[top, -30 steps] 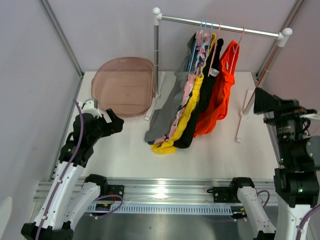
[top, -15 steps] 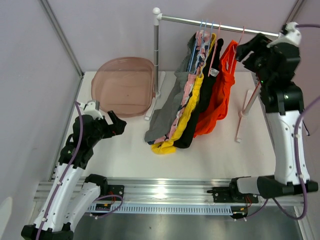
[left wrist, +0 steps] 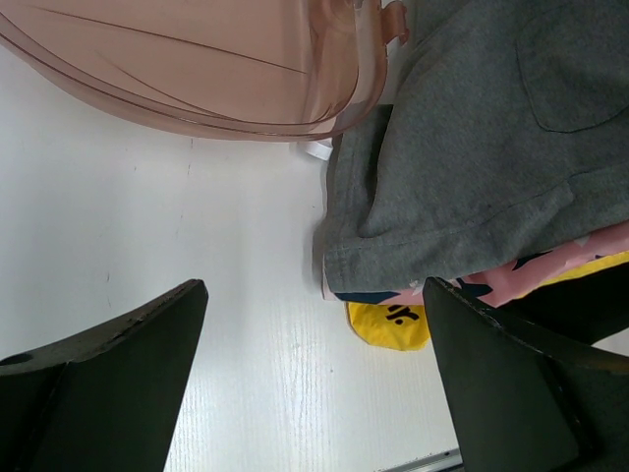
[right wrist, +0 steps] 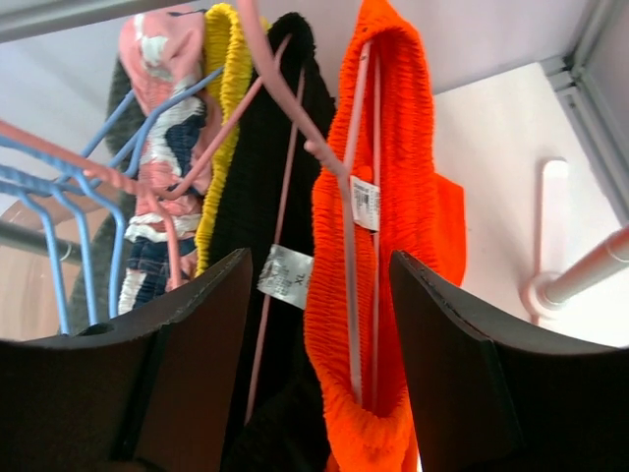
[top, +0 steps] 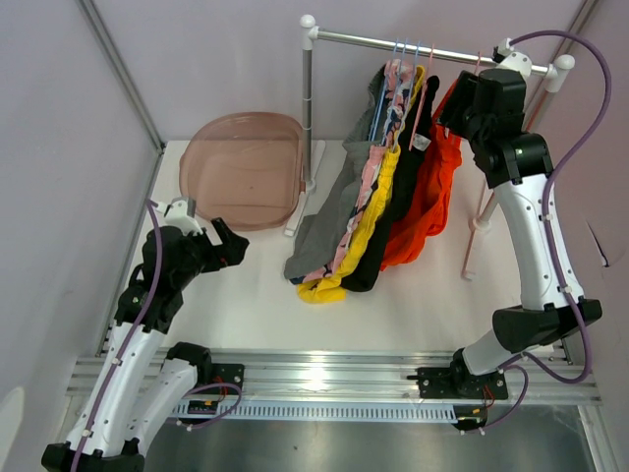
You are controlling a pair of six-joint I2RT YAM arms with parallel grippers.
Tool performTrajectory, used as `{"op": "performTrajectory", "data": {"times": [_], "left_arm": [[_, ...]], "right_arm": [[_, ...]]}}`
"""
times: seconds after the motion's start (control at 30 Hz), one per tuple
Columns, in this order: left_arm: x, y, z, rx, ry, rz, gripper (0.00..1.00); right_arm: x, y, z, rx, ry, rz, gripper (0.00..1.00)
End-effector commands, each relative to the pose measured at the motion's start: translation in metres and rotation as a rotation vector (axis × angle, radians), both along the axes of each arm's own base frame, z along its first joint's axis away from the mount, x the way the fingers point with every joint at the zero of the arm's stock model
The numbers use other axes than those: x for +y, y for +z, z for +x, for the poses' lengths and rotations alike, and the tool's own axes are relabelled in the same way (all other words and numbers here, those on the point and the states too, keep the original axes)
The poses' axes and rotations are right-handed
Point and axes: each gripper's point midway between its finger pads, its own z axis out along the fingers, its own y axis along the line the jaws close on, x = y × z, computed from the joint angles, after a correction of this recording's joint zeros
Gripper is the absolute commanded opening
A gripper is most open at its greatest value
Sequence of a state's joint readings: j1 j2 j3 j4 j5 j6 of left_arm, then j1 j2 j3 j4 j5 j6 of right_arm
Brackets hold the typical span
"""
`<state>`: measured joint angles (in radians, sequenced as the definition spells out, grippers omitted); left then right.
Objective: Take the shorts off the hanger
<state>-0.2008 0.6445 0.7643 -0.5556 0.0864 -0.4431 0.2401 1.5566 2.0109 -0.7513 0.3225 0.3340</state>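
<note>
Five shorts hang on hangers from a rail [top: 432, 49]: grey [top: 334, 211], pink with dark-blue shapes [top: 371, 167], yellow [top: 371, 221], black [top: 398, 202] and bright orange [top: 432, 187]. My right gripper [top: 449, 113] is raised at the top of the orange shorts. In the right wrist view it is open [right wrist: 319, 393], with the orange waistband [right wrist: 393, 197] and its pink hanger [right wrist: 285, 88] just beyond the fingers and the black shorts [right wrist: 280, 197] to the left. My left gripper [top: 228, 244] is open and empty, well above the table. Its view shows the grey hem [left wrist: 472, 147] and the yellow tip [left wrist: 388, 324].
A translucent pink basin [top: 246, 167] sits at the back left, also in the left wrist view [left wrist: 197, 69]. The rack's white posts and feet [top: 472, 256] stand on both sides of the shorts. Grey walls close in the table.
My right arm has swung left and down from the right edge to the rail and now sits at the top of the orange shorts. The left arm has barely moved.
</note>
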Motion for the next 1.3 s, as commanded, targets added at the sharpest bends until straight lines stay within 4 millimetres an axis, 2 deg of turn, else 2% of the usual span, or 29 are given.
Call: {"op": "performTrajectory", "data": {"times": [0.0,0.13,0.3,0.4,0.6,0.63,0.67,0.7,0.83,0.93,1.1,1.2,1.27], "left_arm": [[-0.005,0.004,0.002,-0.027,-0.03,-0.004,0.98],[-0.006,0.005,0.002,-0.027,-0.036,-0.007,0.98],[-0.006,0.004,0.001,-0.025,-0.034,-0.007,0.98],[-0.006,0.005,0.002,-0.028,-0.032,-0.007,0.98],[-0.005,0.002,0.002,-0.02,-0.027,-0.003,0.98],[-0.004,0.002,0.002,-0.018,-0.024,-0.002,0.98],[-0.004,0.001,0.002,-0.015,-0.024,-0.001,0.98],[-0.004,0.0,0.002,-0.015,-0.024,-0.001,0.98],[-0.006,0.0,0.002,-0.013,-0.036,0.0,0.98],[-0.013,0.006,-0.001,-0.036,-0.089,-0.001,0.98],[-0.031,0.027,-0.007,-0.145,-0.199,-0.043,0.99],[-0.04,0.048,-0.008,-0.229,-0.251,-0.048,0.99],[-0.053,0.055,-0.006,-0.242,-0.302,-0.048,0.99]], "right_arm": [[-0.011,0.007,-0.001,-0.026,-0.053,-0.038,0.63],[-0.013,-0.007,0.006,-0.004,-0.066,-0.06,0.5],[-0.016,-0.024,0.015,0.024,-0.072,-0.059,0.5],[-0.014,-0.03,0.019,0.031,-0.07,-0.055,0.46],[-0.013,-0.03,0.024,0.017,-0.071,-0.046,0.15],[-0.012,-0.028,0.023,0.01,-0.069,-0.045,0.04],[-0.012,-0.026,0.023,0.002,-0.068,-0.041,0.0],[-0.012,-0.025,0.024,-0.001,-0.069,-0.044,0.0],[-0.01,-0.004,0.018,-0.048,-0.06,-0.046,0.0],[-0.006,0.026,0.005,-0.114,-0.054,-0.05,0.0],[-0.003,0.089,-0.036,-0.25,-0.046,-0.053,0.0],[-0.006,0.107,-0.058,-0.287,-0.043,-0.05,0.0],[-0.008,0.11,-0.069,-0.289,-0.041,-0.04,0.0]]}}
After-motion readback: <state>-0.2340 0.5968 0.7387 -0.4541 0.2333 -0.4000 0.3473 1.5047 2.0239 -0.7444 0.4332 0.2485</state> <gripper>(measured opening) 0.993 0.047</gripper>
